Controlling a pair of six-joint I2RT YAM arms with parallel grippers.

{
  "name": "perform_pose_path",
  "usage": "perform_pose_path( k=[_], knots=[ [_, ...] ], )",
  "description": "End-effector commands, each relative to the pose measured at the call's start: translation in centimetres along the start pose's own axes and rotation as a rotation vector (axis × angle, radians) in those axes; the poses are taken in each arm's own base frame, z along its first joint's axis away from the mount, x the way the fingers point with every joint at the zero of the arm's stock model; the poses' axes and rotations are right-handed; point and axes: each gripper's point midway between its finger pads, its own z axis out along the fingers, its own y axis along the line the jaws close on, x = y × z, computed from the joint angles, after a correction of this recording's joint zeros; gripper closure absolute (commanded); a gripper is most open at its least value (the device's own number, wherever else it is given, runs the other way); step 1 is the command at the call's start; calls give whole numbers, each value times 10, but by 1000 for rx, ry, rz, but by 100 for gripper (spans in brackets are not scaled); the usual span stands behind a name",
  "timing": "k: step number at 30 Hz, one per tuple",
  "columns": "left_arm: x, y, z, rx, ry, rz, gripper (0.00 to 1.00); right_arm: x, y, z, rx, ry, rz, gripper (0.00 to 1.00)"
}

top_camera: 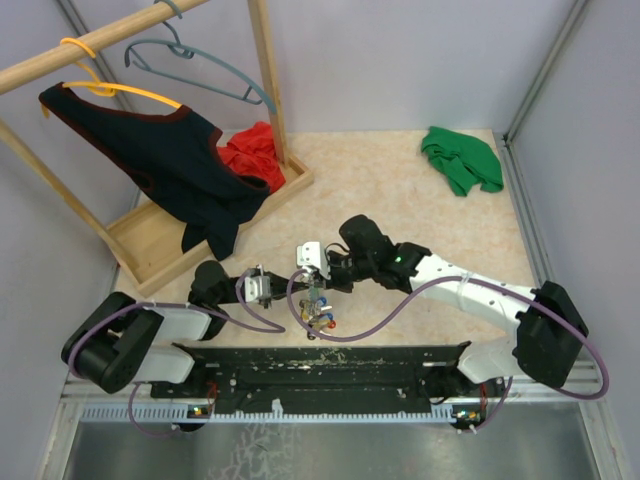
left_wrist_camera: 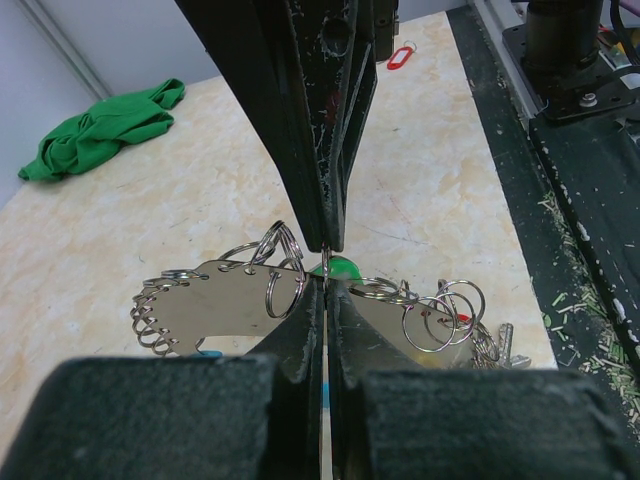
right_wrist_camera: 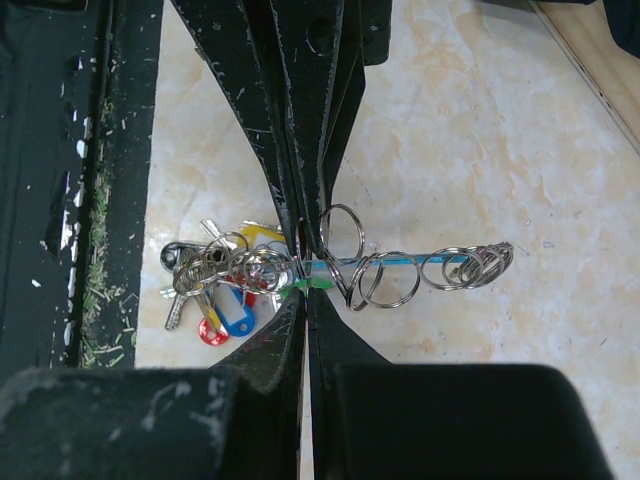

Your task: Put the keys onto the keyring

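The keyring [right_wrist_camera: 400,262] is a silvery loop with a light-blue segment and several small rings, and it hangs well above the table between both grippers. My left gripper [left_wrist_camera: 327,277] is shut on it, the loop [left_wrist_camera: 230,300] spreading to either side of the tips. My right gripper [right_wrist_camera: 306,290] meets it tip to tip and is shut on the green-headed key [right_wrist_camera: 318,284], which shows as a green patch [left_wrist_camera: 347,268] in the left wrist view. A cluster of blue, yellow and red tags and keys [right_wrist_camera: 215,285] dangles from the ring. From above, the left gripper [top_camera: 300,293] and the right gripper [top_camera: 318,280] touch over the cluster [top_camera: 320,320].
A green cloth [top_camera: 460,160] lies at the back right. A wooden rack [top_camera: 200,225] with a dark garment, a red cloth and hangers stands at the back left. A small red tag [left_wrist_camera: 400,57] lies on the table. The black rail [top_camera: 320,365] runs along the near edge.
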Motion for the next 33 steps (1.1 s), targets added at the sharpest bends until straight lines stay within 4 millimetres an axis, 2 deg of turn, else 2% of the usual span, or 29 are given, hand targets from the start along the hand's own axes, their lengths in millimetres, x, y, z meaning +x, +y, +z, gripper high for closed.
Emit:
perform_pose_path(
  k=[1,16,33],
  knots=[
    [-17,8,5,6,-52,56,100,-40,-5,-2,1,-125,-45,100],
    [-16,9,6,4,-42,24,100,-53,-11,-16,86,-202,-67,100],
    [-17,15,3,-40,-40,26,100,-42,3,-4,-1,-175,-37,100]
  ],
)
